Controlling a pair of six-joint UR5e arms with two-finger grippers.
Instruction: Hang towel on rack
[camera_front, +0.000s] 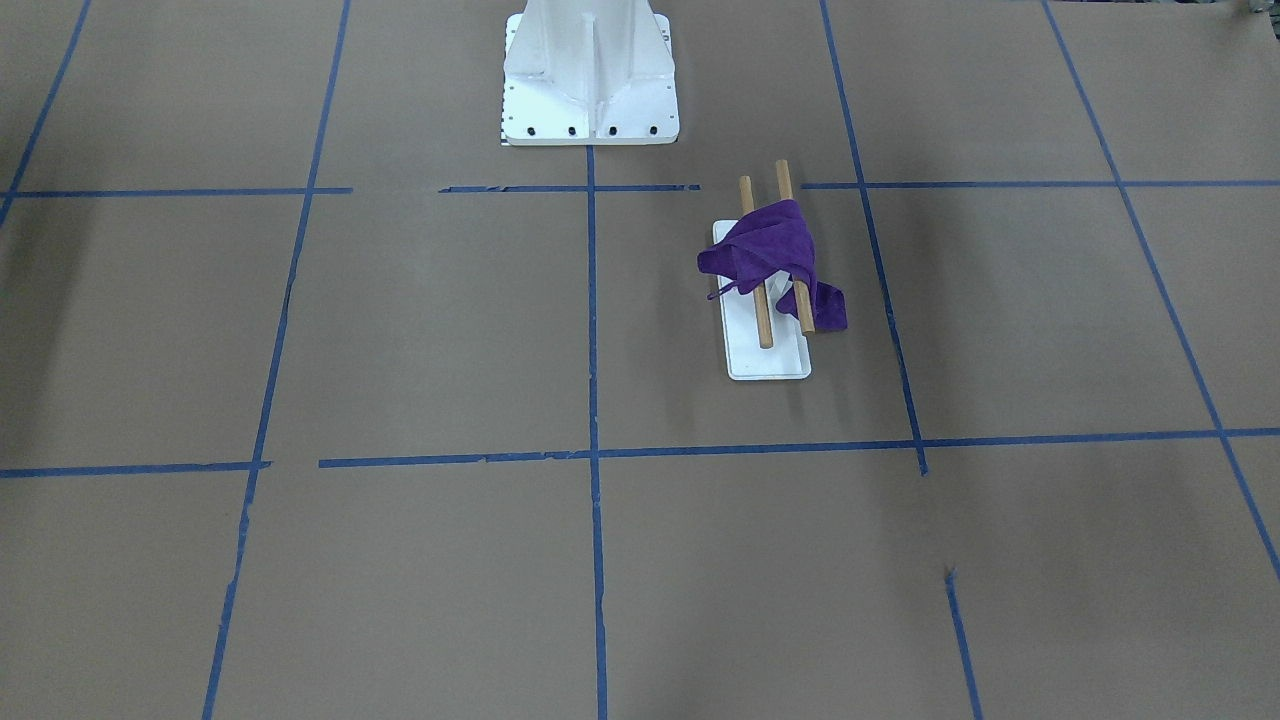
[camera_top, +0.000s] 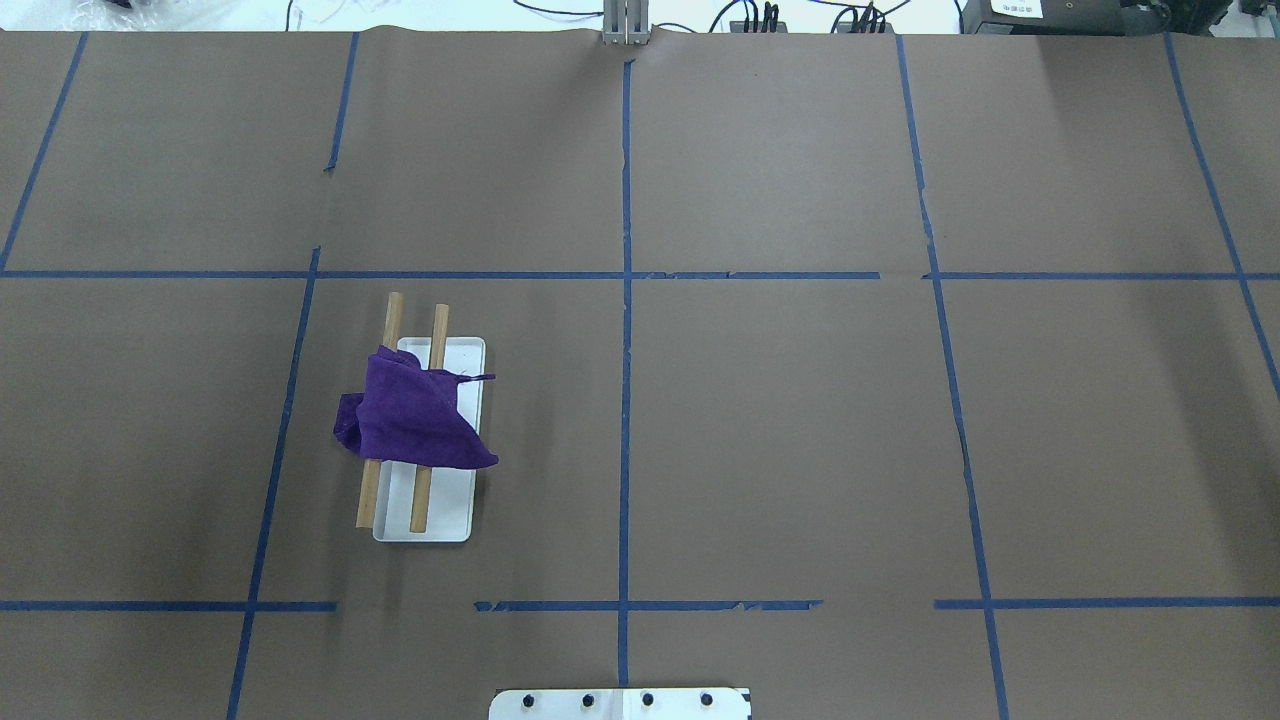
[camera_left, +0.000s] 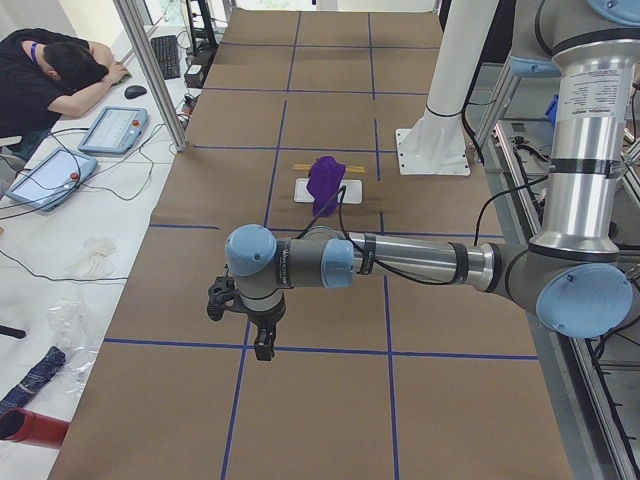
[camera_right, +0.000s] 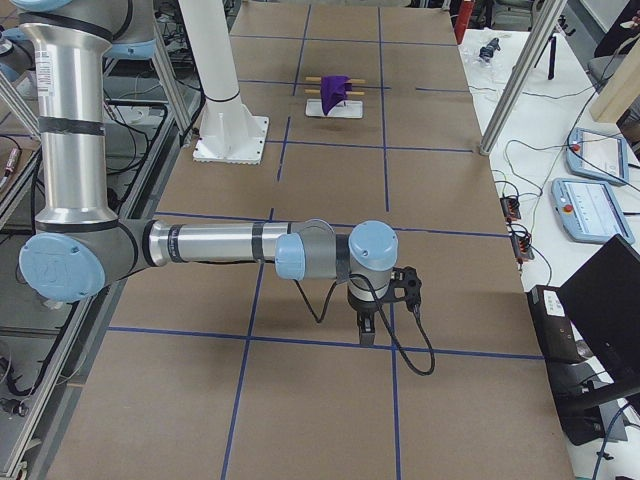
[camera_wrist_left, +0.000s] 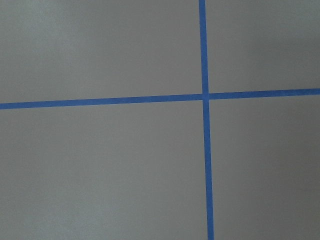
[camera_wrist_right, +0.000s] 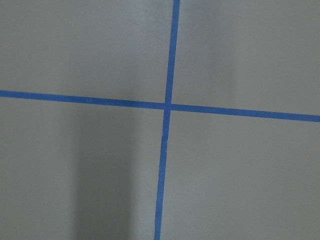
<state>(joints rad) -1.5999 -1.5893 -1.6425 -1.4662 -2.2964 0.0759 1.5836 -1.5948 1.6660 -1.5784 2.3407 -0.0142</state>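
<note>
The purple towel (camera_front: 768, 255) lies bunched over both wooden dowels of the rack (camera_front: 770, 362), with one end hanging off the side; the rack's base is flat and white. Towel (camera_top: 412, 420) and rack (camera_top: 443, 520) sit left of centre in the overhead view. Both also show far off in the side views (camera_left: 325, 180) (camera_right: 335, 92). My left gripper (camera_left: 262, 346) hangs over the table far from the rack, seen only from the left side. My right gripper (camera_right: 365, 330) shows only from the right side. I cannot tell whether either is open or shut. Both wrist views show only brown paper and blue tape.
The large white bolted pedestal (camera_front: 590, 85) stands at the robot's edge of the table (camera_top: 620, 703). Blue tape lines grid the brown paper. A person (camera_left: 60, 65) rests on a side desk with teach pendants (camera_left: 115, 128). A metal post (camera_right: 520, 75) stands by the table.
</note>
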